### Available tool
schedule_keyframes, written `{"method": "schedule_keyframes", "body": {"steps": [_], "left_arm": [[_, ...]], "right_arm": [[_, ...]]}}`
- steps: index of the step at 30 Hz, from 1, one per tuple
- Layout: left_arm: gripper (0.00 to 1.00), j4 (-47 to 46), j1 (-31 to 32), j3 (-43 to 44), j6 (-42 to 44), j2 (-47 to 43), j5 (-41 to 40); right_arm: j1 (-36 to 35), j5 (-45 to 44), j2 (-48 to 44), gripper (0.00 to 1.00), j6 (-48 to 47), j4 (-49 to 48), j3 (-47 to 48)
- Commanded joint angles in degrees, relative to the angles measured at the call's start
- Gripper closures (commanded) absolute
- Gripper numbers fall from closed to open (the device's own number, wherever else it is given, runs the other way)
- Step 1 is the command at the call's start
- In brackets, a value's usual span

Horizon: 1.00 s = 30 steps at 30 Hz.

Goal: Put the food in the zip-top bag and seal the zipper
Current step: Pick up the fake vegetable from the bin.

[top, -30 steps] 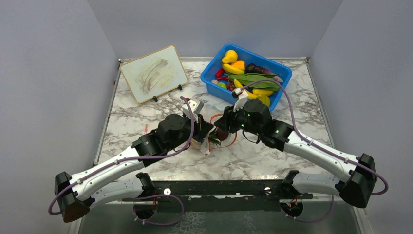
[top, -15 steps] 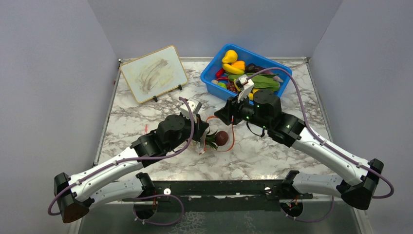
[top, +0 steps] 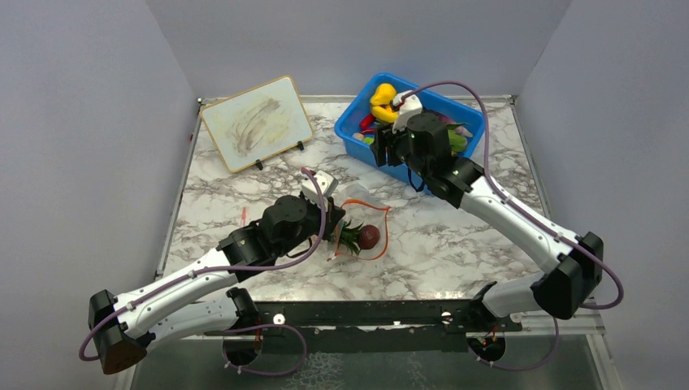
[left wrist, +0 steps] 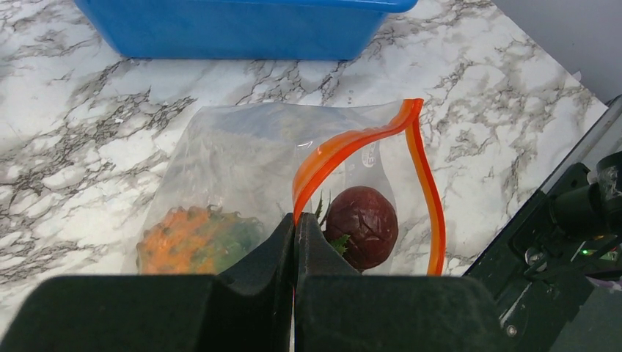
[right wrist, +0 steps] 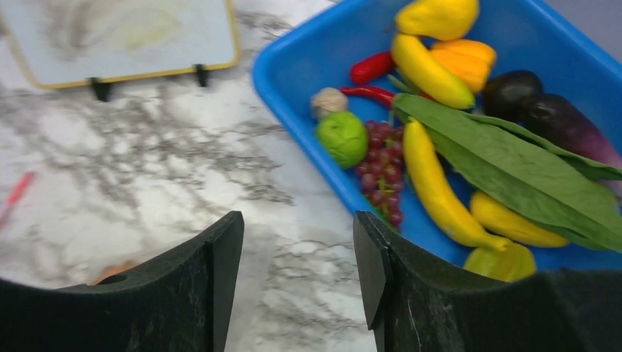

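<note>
**Bag mouth gapes short of the blue bin**

The zip-top bag (left wrist: 242, 158) stands upright on the marble table (left wrist: 88, 139), near the blue bin (left wrist: 242, 29) but apart from it, with bare marble between them. Its zipper (left wrist: 352, 143) runs to both sides of the pinch. The two orange strips are parted into a loop, so the mouth faces up. The plastic is clear and crinkled. A dark red fruit (left wrist: 361, 227) sits just inside the mouth, and an orange pineapple (left wrist: 187, 238) lies deeper in. The left gripper (left wrist: 295, 227) is clamped on one side of the zipper, partway between its ends. The right gripper (right wrist: 297, 242) hovers at the bin's rim with jaws apart, holding nothing.
</note>
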<state>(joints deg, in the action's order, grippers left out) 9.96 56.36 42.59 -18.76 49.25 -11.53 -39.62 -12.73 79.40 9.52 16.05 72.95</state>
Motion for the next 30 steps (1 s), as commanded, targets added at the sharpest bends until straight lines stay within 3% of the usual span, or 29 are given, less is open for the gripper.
{"method": "schedule_keyframes", "body": {"steps": [1, 16, 30], "left_arm": [[1.00, 0.18, 0.07, -0.05, 4.75, 0.29, 2.94], [1.00, 0.43, 0.07, -1.06, 5.22, -2.32, 5.25], [1.00, -0.19, 0.07, -1.99, 5.03, -2.48, 4.65]], "right_arm": [[4.56, -8.20, 7.48, 0.43, -7.47, -4.27, 3.22], [16.68, -28.02, 40.60, 0.38, -19.85, -2.91, 30.47], [19.87, -27.50, 50.86, 0.34, -24.97, -2.78, 38.68]]}}
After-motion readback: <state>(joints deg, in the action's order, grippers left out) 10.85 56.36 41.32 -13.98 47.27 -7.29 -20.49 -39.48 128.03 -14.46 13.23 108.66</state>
